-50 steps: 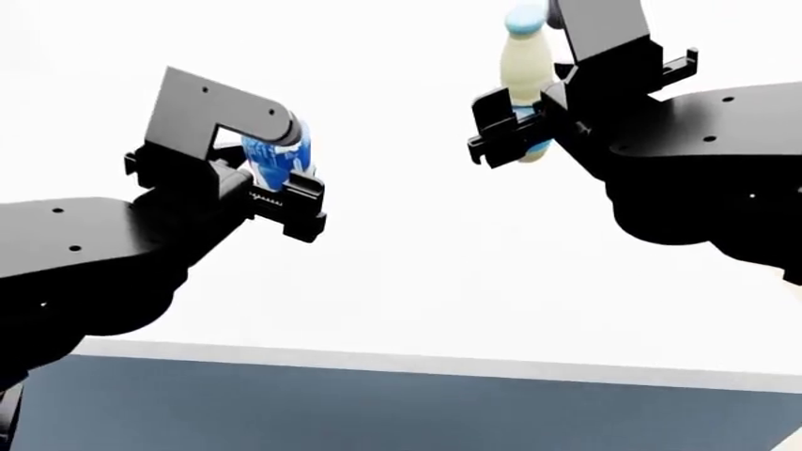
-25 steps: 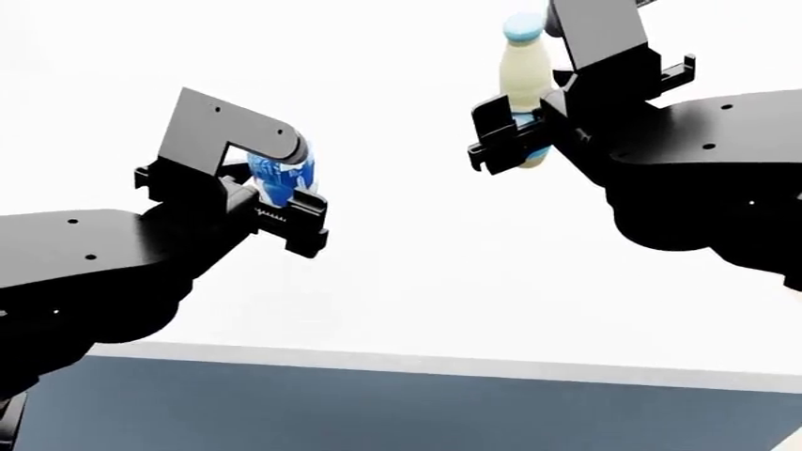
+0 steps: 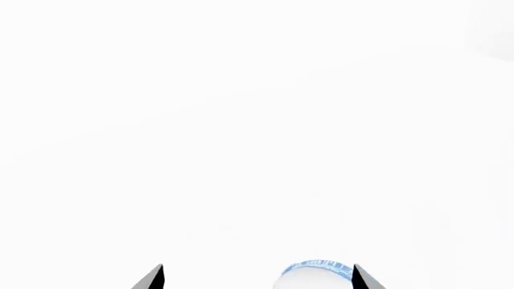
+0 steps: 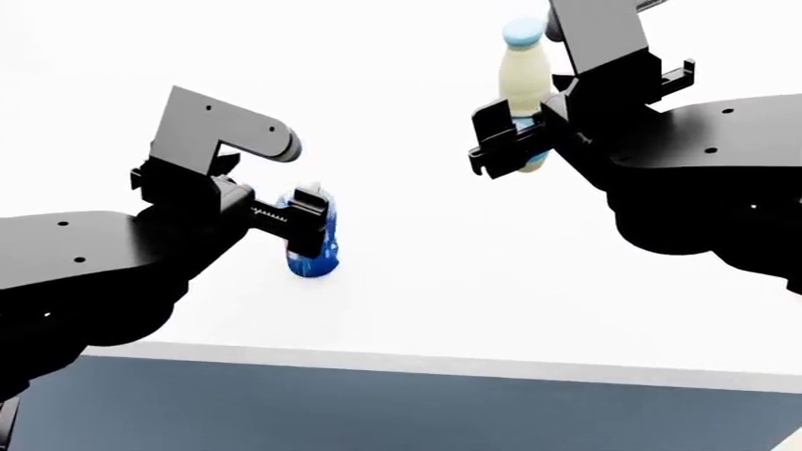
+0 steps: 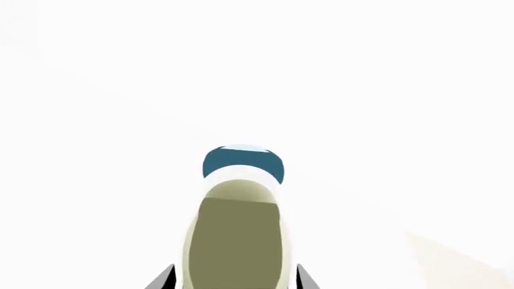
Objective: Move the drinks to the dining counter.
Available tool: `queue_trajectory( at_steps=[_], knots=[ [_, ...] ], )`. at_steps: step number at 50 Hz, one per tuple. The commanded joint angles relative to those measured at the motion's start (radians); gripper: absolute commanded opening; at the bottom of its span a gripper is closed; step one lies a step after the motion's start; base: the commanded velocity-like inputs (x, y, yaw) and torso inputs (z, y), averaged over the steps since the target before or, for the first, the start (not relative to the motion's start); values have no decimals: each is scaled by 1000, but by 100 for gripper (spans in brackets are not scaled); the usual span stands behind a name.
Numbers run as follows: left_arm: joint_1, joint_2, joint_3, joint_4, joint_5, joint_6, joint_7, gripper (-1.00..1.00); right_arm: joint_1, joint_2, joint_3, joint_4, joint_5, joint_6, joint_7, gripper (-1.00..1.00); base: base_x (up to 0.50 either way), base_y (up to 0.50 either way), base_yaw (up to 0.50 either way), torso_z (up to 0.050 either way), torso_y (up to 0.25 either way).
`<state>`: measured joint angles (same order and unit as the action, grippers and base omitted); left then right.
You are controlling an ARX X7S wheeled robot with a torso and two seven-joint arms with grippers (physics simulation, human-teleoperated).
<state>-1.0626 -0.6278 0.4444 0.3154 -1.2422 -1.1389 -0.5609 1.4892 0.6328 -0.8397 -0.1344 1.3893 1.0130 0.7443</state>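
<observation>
Up close, the left gripper (image 4: 269, 211) stands with its black toothed fingers spread; the blue soda can (image 4: 312, 246) sits against the outer finger rather than clasped between the two. The left wrist view bears this out: the can's pale silver rim (image 3: 315, 274) lies beside one dark fingertip (image 3: 365, 280), with an open gap across to the other. The can stands on the white top, a little tilted as far as the head view shows, and partly hidden by the finger in front of it. The left arm reaches in from the lower left, its broad matte-black forearm low, the angular wrist bracket raised above the can.

The right gripper (image 4: 516, 139) is clamped on the cream bottle (image 4: 524, 75) at its lower body, over the blue label, holding it upright and clear above the surface. The bottle is smooth and rounded, with a light-blue cap on top; from the right wrist camera its cream upper body fills the space between the two fingers, the blue cap showing beyond. The right arm comes in from the right, bulky and black, its wrist angled upward.

Below both arms spreads the dining counter (image 4: 527, 310), a plain bright white top with a pale front edge and a dark blue-grey panel beneath. Beyond the counter everything is washed out white.
</observation>
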Motion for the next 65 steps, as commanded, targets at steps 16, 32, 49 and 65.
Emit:
queue_trajectory(
  at_steps=[16, 32, 49, 65],
  knots=[
    [-13, -19, -76, 101, -145, -12, -102, 100, -12, 0, 19, -10, -1, -6, -3, -100, 0, 0, 0, 1, 1],
    [15, -50, -233, 175, -278, 88, -188, 100, -156, -8, 7, -17, -12, -94, -42, -100, 0, 0, 0, 0, 0],
    [36, -58, -250, 178, -289, 110, -170, 100, -212, -17, 23, -51, 11, -145, -61, -100, 0, 0, 0, 0, 1],
    [58, -67, -250, 180, -277, 122, -152, 100, -242, -24, 21, -26, 25, -158, -77, -100, 0, 0, 0, 1, 1]
  ],
)
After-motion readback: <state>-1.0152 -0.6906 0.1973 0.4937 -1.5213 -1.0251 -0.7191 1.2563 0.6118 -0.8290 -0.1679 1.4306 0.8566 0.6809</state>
